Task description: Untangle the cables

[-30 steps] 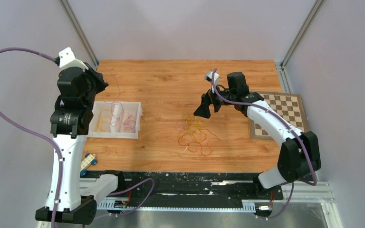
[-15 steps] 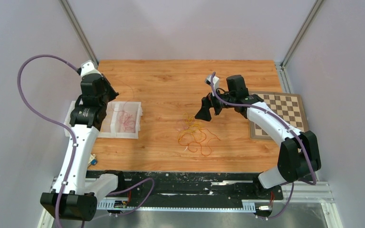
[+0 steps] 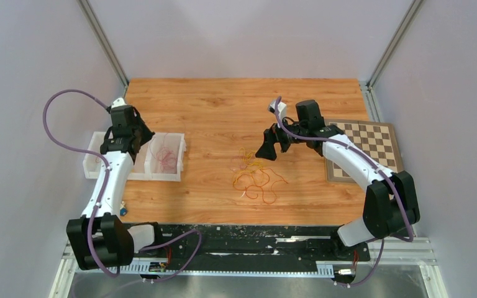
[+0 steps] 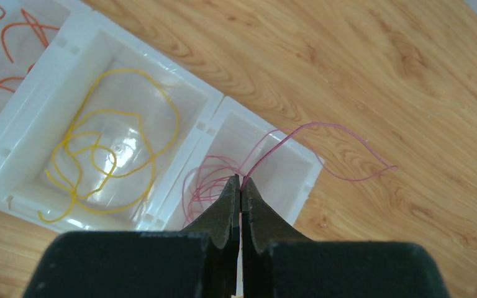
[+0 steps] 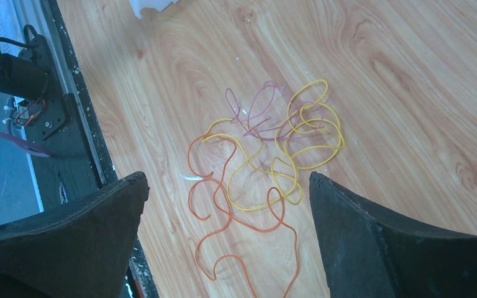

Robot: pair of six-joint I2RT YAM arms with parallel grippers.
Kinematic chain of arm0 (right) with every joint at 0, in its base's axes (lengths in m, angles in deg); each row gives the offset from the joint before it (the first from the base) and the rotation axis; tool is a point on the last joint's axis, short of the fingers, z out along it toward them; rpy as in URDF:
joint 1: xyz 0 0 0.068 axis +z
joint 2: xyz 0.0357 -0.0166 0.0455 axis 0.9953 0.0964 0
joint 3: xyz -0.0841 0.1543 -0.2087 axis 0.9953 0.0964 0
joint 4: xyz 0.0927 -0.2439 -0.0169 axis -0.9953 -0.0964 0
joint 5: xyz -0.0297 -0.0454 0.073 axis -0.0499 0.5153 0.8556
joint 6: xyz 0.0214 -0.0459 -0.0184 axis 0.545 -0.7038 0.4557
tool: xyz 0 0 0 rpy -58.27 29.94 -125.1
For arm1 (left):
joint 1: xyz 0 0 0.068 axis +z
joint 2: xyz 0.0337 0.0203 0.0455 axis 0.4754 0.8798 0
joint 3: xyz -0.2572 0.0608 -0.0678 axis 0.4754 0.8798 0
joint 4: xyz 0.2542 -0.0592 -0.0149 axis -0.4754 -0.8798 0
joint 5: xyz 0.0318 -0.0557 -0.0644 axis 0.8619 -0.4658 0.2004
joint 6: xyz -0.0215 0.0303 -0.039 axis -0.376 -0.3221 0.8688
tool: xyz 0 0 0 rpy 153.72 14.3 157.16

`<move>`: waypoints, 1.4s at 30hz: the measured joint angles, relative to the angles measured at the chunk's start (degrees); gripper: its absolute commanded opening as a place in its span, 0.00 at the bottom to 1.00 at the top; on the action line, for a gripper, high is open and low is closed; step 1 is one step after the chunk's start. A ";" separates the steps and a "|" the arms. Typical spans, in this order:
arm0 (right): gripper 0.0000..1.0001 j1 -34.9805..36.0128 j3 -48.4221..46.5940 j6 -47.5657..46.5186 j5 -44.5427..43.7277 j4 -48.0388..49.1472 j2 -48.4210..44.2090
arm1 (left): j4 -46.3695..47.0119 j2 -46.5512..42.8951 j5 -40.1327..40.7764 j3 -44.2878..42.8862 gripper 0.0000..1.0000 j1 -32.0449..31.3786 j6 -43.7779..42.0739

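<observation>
Near the middle of the desk (image 3: 211,102) lies the tangle (image 5: 267,161) you have to work. Orange and yellow cables are looped through one another, with a thin pink strand (image 5: 258,108) at the far side of the heap. Expect them to handle as almost weightless, springy wire. They will slip from a shallow pinch, curl back when let go, and drag their neighbours along wherever loops cross. Take hold on a free end or an outer loop, such as the orange one on the near side, rather than in the crowded centre.

Your right tool (image 5: 227,177) hovers above that heap with its fingers spread wide and nothing between them. Your left tool (image 4: 241,186) is pressed fully closed on a separate pink cable (image 4: 313,131), nipped at the very tips over the right-hand compartment of the white tray (image 4: 208,118). Part of that cable coils inside the compartment, while a long loop hangs out over the tray wall onto the desk. A yellow cable (image 4: 118,112) fills the middle compartment and orange pieces (image 4: 18,28) lie in the left one.

You have generous room, with bare wood all round the tangle. The tray sits well apart on the left and the chessboard (image 3: 366,149) well apart on the right. Mind the near edge of the desk, close to the orange loops, and the tray wall, which could well snag the pink loop.
</observation>
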 measured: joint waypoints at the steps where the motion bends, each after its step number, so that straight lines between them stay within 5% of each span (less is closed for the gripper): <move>1: 1.00 0.00 0.24 -0.07 -0.09 0.00 -0.04 | -0.22 0.33 -0.37 0.42 0.00 1.03 0.31; 10: 1.00 0.00 0.81 -0.22 -0.09 -0.26 -0.04 | -3.76 -7.82 -0.55 11.47 0.00 5.25 1.75; 26: 1.00 0.00 0.81 -0.22 -0.07 -0.74 -0.04 | -12.22 -15.80 8.35 12.22 0.00 5.57 3.80; 42: 1.00 0.00 0.81 -0.24 -0.04 -1.33 -0.04 | -16.17 -21.86 8.74 16.04 0.00 6.54 4.39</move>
